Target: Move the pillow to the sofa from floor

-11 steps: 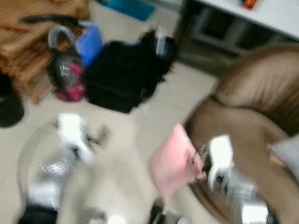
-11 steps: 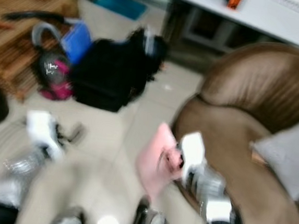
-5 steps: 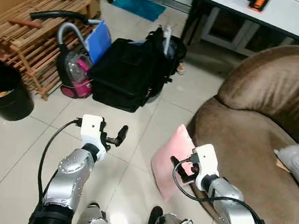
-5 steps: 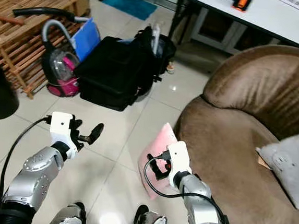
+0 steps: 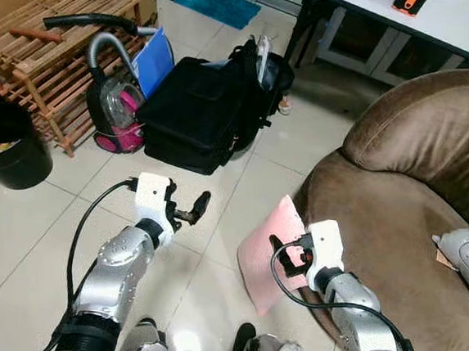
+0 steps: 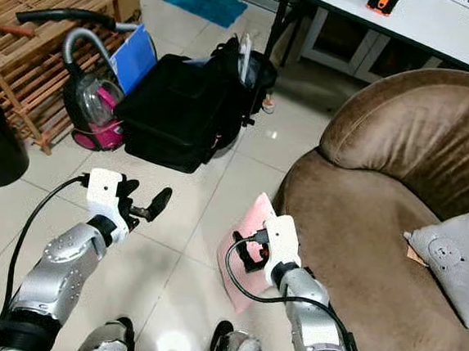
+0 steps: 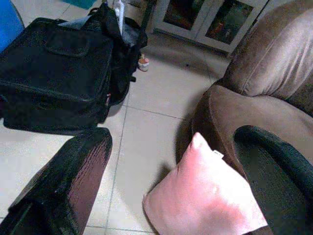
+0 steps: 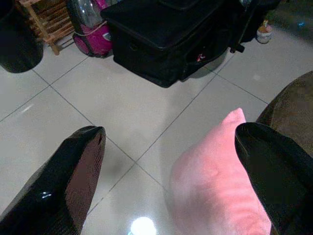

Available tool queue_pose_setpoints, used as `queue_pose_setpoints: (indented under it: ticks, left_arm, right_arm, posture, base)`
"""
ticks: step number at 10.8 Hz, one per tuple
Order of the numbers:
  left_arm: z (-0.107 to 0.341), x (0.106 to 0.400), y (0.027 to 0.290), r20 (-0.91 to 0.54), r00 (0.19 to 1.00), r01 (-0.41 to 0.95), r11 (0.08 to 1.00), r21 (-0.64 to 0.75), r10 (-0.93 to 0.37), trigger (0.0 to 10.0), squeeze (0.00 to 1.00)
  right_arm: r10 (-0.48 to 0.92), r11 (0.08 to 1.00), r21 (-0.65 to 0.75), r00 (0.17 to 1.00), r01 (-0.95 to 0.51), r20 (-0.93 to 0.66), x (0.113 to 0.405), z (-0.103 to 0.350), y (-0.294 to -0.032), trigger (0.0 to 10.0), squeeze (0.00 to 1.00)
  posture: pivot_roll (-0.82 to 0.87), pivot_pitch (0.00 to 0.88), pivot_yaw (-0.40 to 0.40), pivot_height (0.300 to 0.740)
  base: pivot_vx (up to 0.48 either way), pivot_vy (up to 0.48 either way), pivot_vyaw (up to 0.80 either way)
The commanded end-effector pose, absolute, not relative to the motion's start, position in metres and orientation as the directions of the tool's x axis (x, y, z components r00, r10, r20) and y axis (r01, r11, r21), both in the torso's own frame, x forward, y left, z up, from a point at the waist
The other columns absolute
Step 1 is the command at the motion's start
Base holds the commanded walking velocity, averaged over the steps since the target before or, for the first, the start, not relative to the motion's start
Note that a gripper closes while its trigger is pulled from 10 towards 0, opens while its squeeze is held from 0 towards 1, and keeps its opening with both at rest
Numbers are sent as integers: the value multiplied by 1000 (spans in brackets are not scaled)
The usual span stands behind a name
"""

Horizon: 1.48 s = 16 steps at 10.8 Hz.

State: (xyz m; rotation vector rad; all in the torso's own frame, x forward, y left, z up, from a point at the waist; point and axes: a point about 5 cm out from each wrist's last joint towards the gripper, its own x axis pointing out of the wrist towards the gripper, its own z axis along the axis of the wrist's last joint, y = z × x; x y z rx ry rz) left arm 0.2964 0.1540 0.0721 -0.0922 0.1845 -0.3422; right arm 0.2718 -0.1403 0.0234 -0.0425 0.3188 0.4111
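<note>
- Against sofa (image 5: 395, 214) base: pillow (image 5: 267, 248) on edge, on floor.
- Right gripper (image 8: 171, 181): jaws spread, just above pillow, nothing held.
- Left gripper (image 7: 171, 166): spread, apart.
- Advise lowering to straddle top edge before closing.

The right pincer (image 5: 281, 253) hides part of the pink pillow (image 5: 262, 256).

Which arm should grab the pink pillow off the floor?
Right, probably. The right gripper hangs directly over the pink pillow leaning against the sofa, fingers open. The left gripper is off to the side over bare floor tiles, also open.
</note>
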Motion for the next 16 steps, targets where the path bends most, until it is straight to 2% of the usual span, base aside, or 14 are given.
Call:
queue_pose_setpoints:
  ticks: [1,3,10,16]
  left_arm:
    - [67,296,150,-185,915,344,933,-101,-358,10000,0]
    - [71,303,154,-160,936,300,948,-106,-314,10000,0]
    - [73,312,147,-164,921,345,936,-69,-352,10000,0]
    - [74,312,145,-153,921,352,933,-76,-359,10000,0]
  right_arm:
    - [346,934,19,893,-356,-287,273,24,-146,10000,0]
    - [293,955,3,942,-297,-166,289,44,-146,10000,0]
    - [243,967,-40,959,-251,-148,293,51,-144,10000,0]
    - [256,965,-15,955,-261,-152,295,54,-136,10000,0]
  posture:
    - [159,178,-83,740]
    - [166,171,-84,740]
    - [129,155,-59,740]
    - [144,158,-72,740]
  base:
    - [0,0,0]
    - [0,0,0]
    - [0,0,0]
    - [0,0,-673]
